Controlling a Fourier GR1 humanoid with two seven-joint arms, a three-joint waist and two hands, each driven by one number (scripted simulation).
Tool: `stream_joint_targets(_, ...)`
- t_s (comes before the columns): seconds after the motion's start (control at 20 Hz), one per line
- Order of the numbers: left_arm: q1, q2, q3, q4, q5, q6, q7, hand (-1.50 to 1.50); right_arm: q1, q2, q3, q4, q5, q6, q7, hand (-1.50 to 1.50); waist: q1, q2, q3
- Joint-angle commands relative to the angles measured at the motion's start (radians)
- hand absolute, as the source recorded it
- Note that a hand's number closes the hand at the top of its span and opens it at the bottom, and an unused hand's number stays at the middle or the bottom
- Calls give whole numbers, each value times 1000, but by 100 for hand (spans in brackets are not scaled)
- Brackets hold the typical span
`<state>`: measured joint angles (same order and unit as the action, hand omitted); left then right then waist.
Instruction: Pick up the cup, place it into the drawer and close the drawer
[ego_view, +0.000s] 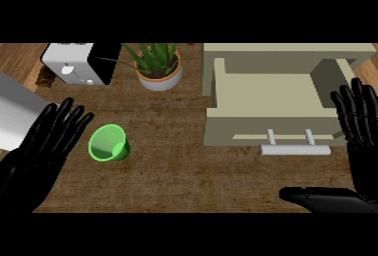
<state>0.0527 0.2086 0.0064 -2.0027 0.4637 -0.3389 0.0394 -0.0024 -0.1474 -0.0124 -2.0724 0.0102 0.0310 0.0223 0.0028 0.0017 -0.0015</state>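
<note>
Left hand (38, 152), fingers spread, hovers just beside the green cup (108, 143) standing upright on the surface (184, 172), left of the open drawer (273, 127); likely light and rigid, best grasped round its wall.

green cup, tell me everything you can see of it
The green cup is bright green, smooth and plastic-looking, with no handle in view. Its open mouth faces the view, showing an empty inside; the body narrows toward the base. It rests on the brown counter, left of the open drawer. The open left hand lies beside it, apparently not touching.
</note>
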Motion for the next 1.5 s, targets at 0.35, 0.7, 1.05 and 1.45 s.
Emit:
stream_joint_targets(0.35,24,25,97,243,46,-172,-50,-150,-41,21,29,84,47,30,-32,-150,-1,-2,1)
stream_joint_targets(0.7,-95,62,195,531,-93,-173,-180,-150,-1,7,-32,78,6,59,-69,-150,-7,-1,1)
stream_joint_targets(1.05,-176,67,207,815,-281,-161,-386,-150,-22,-23,-69,28,-31,90,11,-150,-10,-1,1)
stream_joint_targets(1.45,-288,84,208,1266,-463,-122,-731,-150,-126,20,-22,77,23,40,58,-150,-15,2,-1)
